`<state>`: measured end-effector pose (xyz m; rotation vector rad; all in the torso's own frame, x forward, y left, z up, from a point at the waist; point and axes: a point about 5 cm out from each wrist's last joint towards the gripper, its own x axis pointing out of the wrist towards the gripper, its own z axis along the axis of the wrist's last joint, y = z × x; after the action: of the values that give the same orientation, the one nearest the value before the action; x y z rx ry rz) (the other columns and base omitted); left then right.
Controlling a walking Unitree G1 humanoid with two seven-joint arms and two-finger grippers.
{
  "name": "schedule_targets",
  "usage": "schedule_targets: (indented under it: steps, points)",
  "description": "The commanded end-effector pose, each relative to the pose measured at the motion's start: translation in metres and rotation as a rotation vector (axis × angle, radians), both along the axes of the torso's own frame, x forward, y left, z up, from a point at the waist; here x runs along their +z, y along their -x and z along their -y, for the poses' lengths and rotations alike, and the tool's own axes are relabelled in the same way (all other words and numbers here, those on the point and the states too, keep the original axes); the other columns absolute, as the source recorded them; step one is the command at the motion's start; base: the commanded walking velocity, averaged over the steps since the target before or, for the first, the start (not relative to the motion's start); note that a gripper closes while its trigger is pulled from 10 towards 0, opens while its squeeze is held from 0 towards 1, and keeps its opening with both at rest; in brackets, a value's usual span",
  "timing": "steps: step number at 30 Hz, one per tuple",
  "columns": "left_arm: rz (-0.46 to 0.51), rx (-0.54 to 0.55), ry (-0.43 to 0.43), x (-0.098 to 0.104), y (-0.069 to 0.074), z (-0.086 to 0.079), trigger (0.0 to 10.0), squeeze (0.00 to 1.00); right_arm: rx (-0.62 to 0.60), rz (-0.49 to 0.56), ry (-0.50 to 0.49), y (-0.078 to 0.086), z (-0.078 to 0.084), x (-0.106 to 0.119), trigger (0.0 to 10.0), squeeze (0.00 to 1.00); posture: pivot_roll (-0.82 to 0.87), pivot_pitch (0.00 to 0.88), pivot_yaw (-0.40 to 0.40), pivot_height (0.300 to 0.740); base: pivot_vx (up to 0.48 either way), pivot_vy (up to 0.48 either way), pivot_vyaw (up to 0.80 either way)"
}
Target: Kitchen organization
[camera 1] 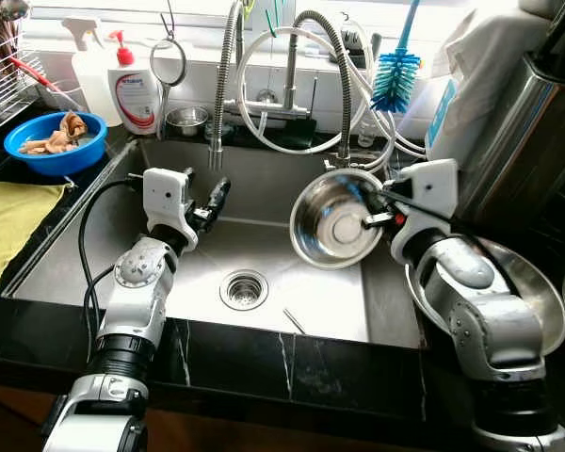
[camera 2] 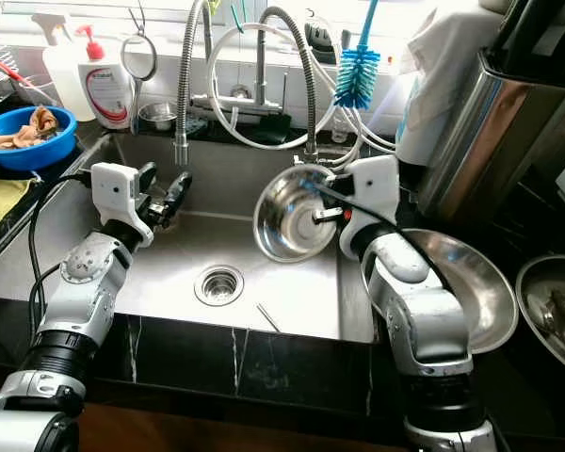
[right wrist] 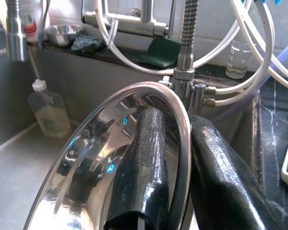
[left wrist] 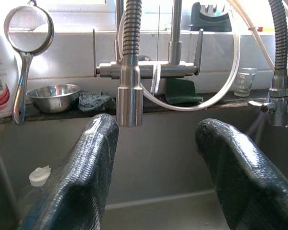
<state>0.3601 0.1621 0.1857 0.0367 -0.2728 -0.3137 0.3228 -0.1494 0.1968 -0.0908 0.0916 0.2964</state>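
Steel bowl point(camera 1: 334, 218) hangs tilted over the sink's point(camera 1: 292, 311) right side, its rim pinched between the closed fingers of the right tool point(camera 1: 375, 209). Left tool point(camera 1: 210, 202) hovers open and empty over the sink's left side, facing the tap point(left wrist: 129, 91). Judging by this, the bowl is mid-transfer; next it needs carrying to the black worktop point(camera 1: 292, 363) or a rack.

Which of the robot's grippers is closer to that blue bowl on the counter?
The left. The left gripper hangs open inside the sink, a short way from the blue bowl on the counter beside it. The right gripper clamps a steel bowl at the sink's far side.
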Motion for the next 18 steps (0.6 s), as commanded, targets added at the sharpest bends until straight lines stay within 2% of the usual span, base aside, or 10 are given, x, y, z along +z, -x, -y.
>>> schedule_targets:
  steps: [1,4,8,18]
  points:
    - [-0.017,-0.014,0.007,-0.001,-0.002,0.001,10.0,0.0,0.03,0.03,0.027,-0.003,-0.003,0.005,10.0,0.0,-0.03,0.0,-0.051,0.74,0.0,0.0,0.0]
    - [-0.026,-0.028,0.015,-0.003,-0.001,0.005,10.0,0.0,0.047,0.023,0.085,-0.008,-0.002,0.0,10.0,0.0,-0.03,0.0,-0.05,0.74,0.0,0.0,0.0]
    - [-0.028,-0.04,0.025,-0.003,0.0,0.008,10.0,0.0,0.065,0.031,0.088,-0.014,-0.003,-0.003,10.0,0.0,-0.02,0.0,-0.051,0.74,0.0,0.0,0.0]
    - [-0.057,-0.076,0.053,-0.008,0.004,0.013,10.0,0.0,0.146,0.044,0.126,-0.024,-0.019,-0.008,10.0,0.0,-0.01,0.0,-0.052,0.74,0.0,0.0,0.0]
